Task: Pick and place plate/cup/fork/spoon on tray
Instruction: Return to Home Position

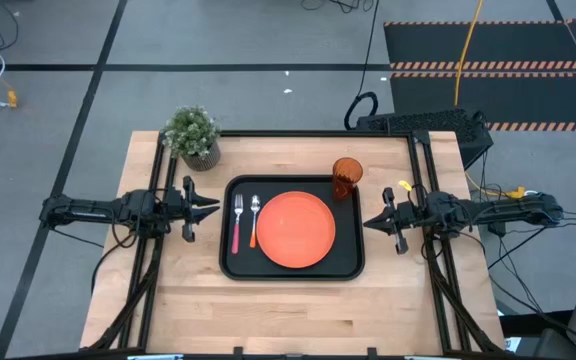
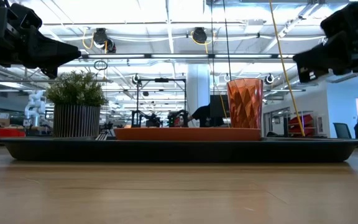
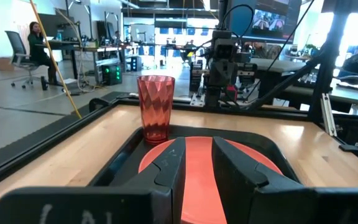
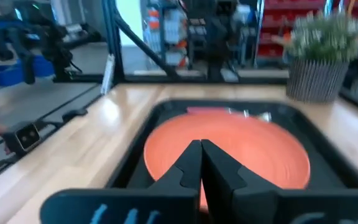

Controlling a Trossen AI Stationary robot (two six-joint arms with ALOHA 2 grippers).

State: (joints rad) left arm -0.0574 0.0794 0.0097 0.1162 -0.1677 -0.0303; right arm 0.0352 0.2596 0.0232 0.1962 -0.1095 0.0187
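Four pieces sat on the tray (image 1: 346,265): plate (image 1: 296,229) centred, cup (image 1: 347,177) at a corner, fork (image 1: 236,222) and spoon (image 1: 254,220) beside the plate. The left gripper's (image 1: 211,208) fingers stood slightly parted and the right gripper's (image 1: 368,222) closed, both empty, flanking the tray. Only homing seemed left.

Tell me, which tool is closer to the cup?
Right. The right tool is beside the tray edge nearest the cup; the left tool is at the opposite edge.
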